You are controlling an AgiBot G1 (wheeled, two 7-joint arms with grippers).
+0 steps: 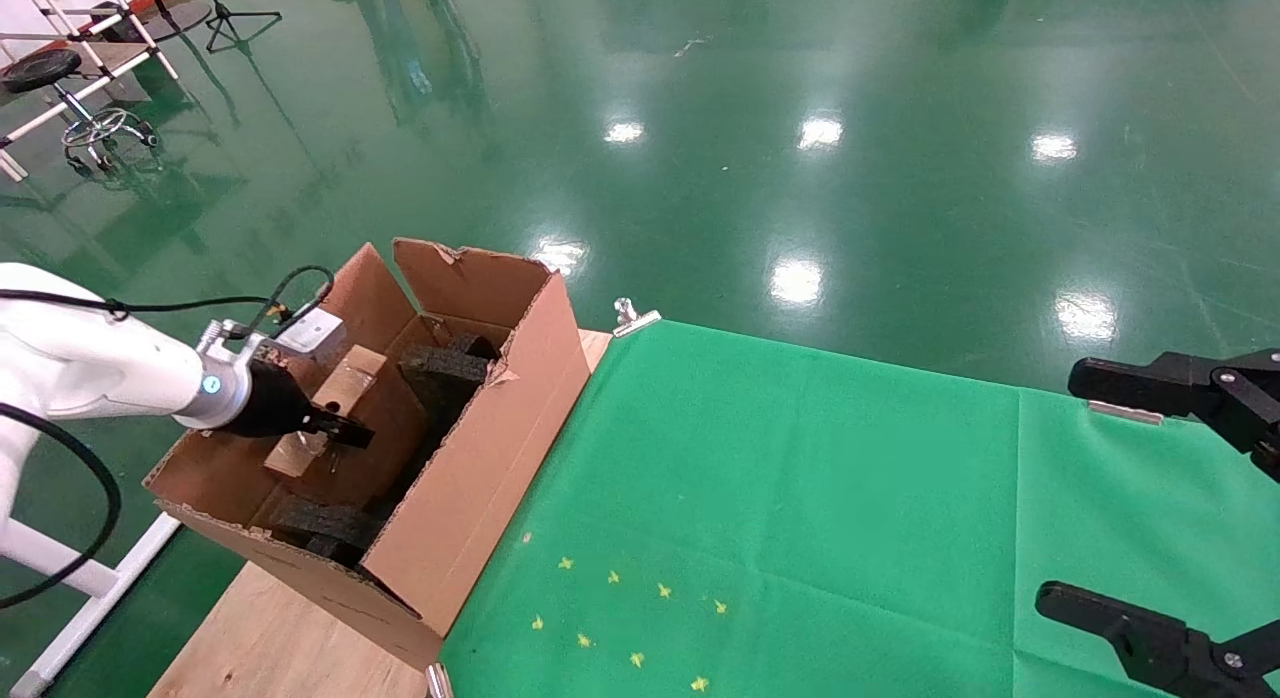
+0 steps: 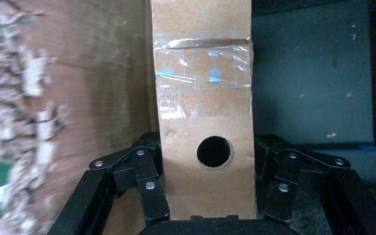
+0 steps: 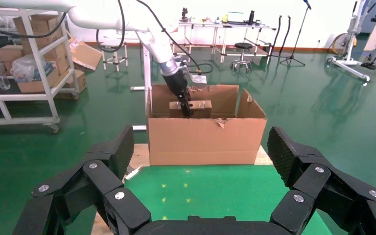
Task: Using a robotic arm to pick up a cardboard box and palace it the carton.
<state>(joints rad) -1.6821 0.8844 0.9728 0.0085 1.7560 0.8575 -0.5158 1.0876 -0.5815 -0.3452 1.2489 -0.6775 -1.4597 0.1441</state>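
The slim brown cardboard box (image 1: 338,390) is inside the large carton (image 1: 480,478), close to its left wall and between the black foam blocks (image 1: 440,370). My left gripper (image 1: 340,430), on the white robotic arm (image 1: 90,368), is shut on the box. In the left wrist view the fingers (image 2: 147,171) clamp both sides of the box's narrow face (image 2: 203,98), which has clear tape and a round hole. The right wrist view shows the left gripper (image 3: 186,108) in the carton (image 3: 205,139). My right gripper (image 1: 1100,498) is open and empty at the right edge of the table.
The carton stands on the wooden table (image 1: 270,638) left of a green cloth (image 1: 800,498) held by metal clips (image 1: 635,318). Small yellow marks (image 1: 620,618) dot the cloth near the front. Shiny green floor lies beyond, with shelving (image 3: 29,58) and stands farther off.
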